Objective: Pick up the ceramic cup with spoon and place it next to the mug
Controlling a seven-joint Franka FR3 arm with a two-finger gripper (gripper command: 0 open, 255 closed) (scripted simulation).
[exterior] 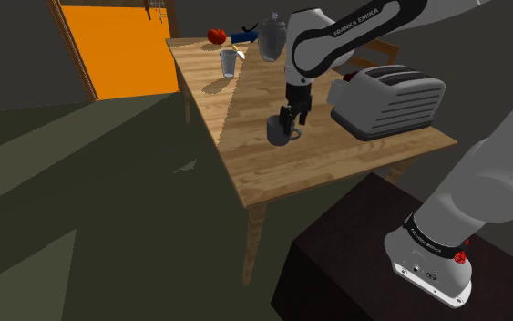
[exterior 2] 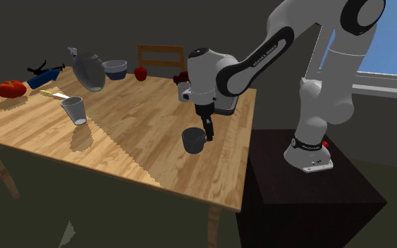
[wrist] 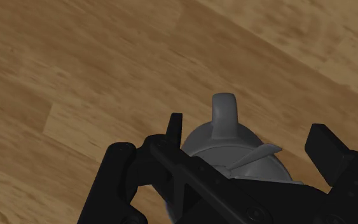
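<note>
A dark grey cup (exterior: 280, 132) (exterior 2: 192, 140) with a handle stands on the wooden table (exterior: 245, 119) toward its near end. In the wrist view this cup (wrist: 225, 137) carries a pale spoon (wrist: 254, 157) across its mouth, and its handle points away from the hand. My black gripper (exterior: 292, 119) (exterior 2: 208, 132) (wrist: 248, 137) hangs straight down over the cup. It is open, with one finger on each side of the cup's rim. A pale handle-less cup (exterior: 230, 62) (exterior 2: 74, 110) stands apart, farther up the table.
A grey toaster (exterior: 389, 100) sits close beside the arm. The far end of the table holds a red fruit (exterior: 217, 36), a blue object (exterior: 243, 37), a glassy jug (exterior 2: 89, 72) and a bowl (exterior 2: 115, 68). The dark stand (exterior: 382, 255) lies below the table's near edge.
</note>
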